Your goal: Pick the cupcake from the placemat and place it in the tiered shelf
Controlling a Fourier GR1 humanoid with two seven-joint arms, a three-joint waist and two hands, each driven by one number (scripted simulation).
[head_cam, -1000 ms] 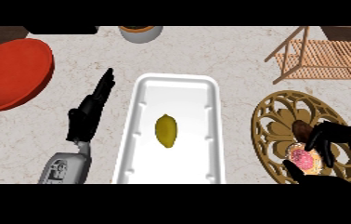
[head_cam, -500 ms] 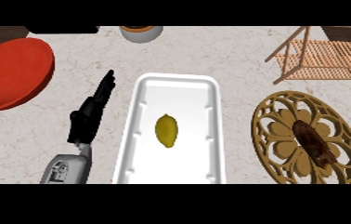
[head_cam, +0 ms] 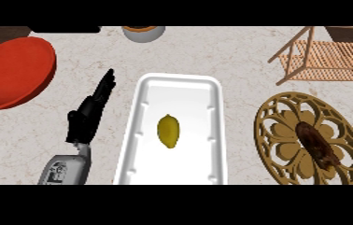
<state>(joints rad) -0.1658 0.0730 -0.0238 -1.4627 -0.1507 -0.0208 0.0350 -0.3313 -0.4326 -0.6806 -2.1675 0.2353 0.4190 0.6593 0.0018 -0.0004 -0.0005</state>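
The left hand (head_cam: 89, 113) lies open, fingers straight, left of the white tray (head_cam: 141, 126). The right hand and cupcake are out of view. The shelf (head_cam: 318, 56) stands far right, beyond the placemat (head_cam: 276, 126).

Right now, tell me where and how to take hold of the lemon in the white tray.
Grip the lemon across its wide middle, coming straight down from above. It lies lengthwise in the white tray, tapered ends pointing near and far, with bare floor on both sides for fingers. The open left hand is probably the better placed.
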